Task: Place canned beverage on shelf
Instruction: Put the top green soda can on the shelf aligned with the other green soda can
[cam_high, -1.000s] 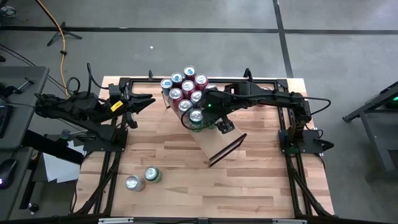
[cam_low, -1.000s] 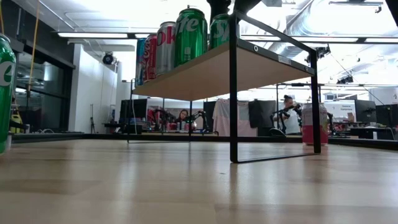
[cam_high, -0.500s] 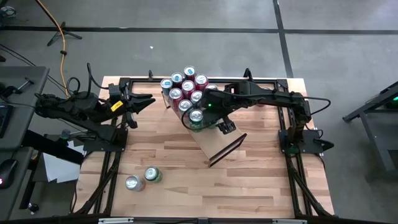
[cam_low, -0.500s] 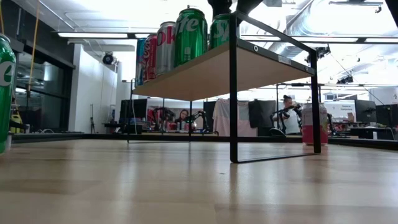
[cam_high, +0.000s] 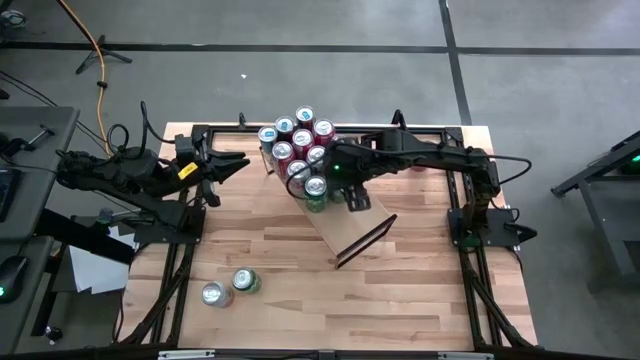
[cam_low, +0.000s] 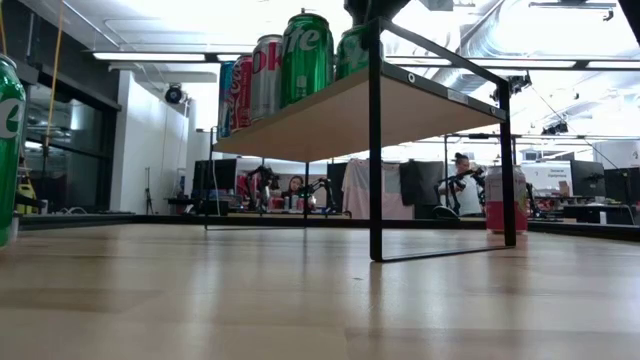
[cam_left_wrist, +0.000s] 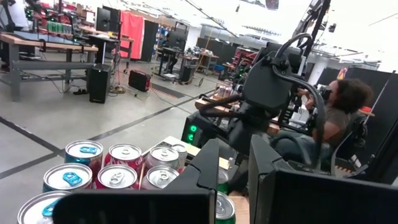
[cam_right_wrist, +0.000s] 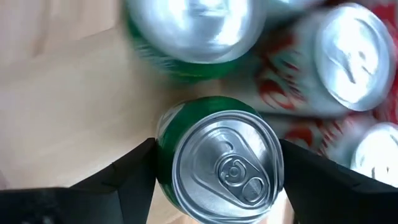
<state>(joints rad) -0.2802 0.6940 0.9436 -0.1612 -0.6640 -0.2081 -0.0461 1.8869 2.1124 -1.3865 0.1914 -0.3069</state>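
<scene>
The shelf (cam_high: 352, 226) is a pale plank on a black frame (cam_low: 376, 150), lying slantwise across the table's middle. Several red, blue and green cans (cam_high: 300, 140) stand on their bases on its far end. A green can (cam_right_wrist: 224, 165) is the nearest of the cluster (cam_high: 316, 187), and my right gripper (cam_right_wrist: 217, 168) is over it, shut on it. My left gripper (cam_high: 237, 163) waits shut and level at the table's far left, touching nothing. My right gripper pinches the green can between its two fingers (cam_right_wrist: 124, 177), which lie against opposite sides of the wall just under the top rim (cam_right_wrist: 163, 146). They come steeply from above. The can stands on the shelf plank (cam_low: 352, 50) beside the other cans.
Two loose cans (cam_high: 245, 281) (cam_high: 213, 294) lie near the table's front left. A red can (cam_low: 503, 200) stands on the table at the far right, and a green one (cam_low: 8, 140) close to the low camera. A person (cam_left_wrist: 336, 106) sits beyond the table.
My right gripper has rolled about the line it points along while staying over the green can. In the low view its fingers stand closer together than before. The left arm has kept still.
</scene>
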